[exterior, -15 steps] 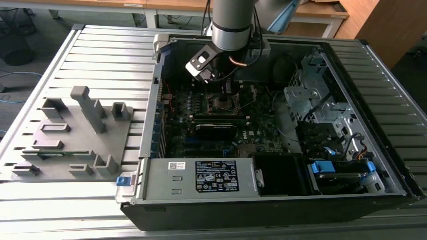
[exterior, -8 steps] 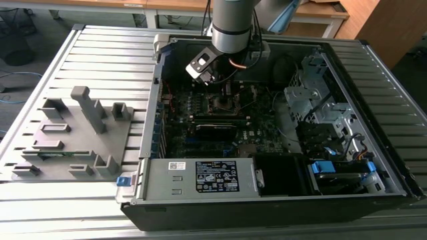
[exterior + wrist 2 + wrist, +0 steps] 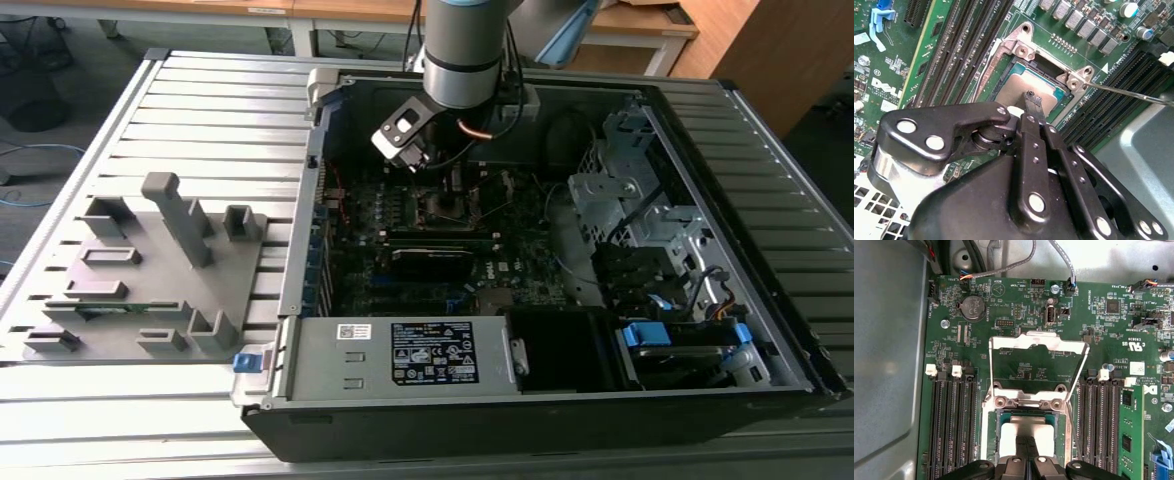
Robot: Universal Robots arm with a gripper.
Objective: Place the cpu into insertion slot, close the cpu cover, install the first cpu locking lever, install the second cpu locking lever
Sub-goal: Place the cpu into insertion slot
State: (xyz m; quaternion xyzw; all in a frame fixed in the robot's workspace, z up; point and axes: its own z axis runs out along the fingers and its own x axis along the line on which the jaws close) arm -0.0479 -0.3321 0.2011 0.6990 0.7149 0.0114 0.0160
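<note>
The cpu (image 3: 1019,89) lies flat in the insertion slot (image 3: 1021,49), its silver-grey top showing; it also appears pale under the fingers in the first wrist view (image 3: 1019,431). My gripper (image 3: 1032,98) is shut, its joined tips resting on or just above the chip's top (image 3: 1027,441). The cpu cover (image 3: 1039,342) stands swung open on its hinge beyond the socket. A thin wire locking lever (image 3: 1134,94) sticks out free beside the socket. In the exterior view the gripper (image 3: 434,172) hangs over the insertion slot (image 3: 450,206) inside the open computer case.
Memory slots (image 3: 954,420) flank the socket on both sides. A power supply box with a white label (image 3: 430,352) fills the case's near end, and a black card (image 3: 430,262) lies between it and the socket. A grey fixture tray (image 3: 147,270) sits at the exterior view's left.
</note>
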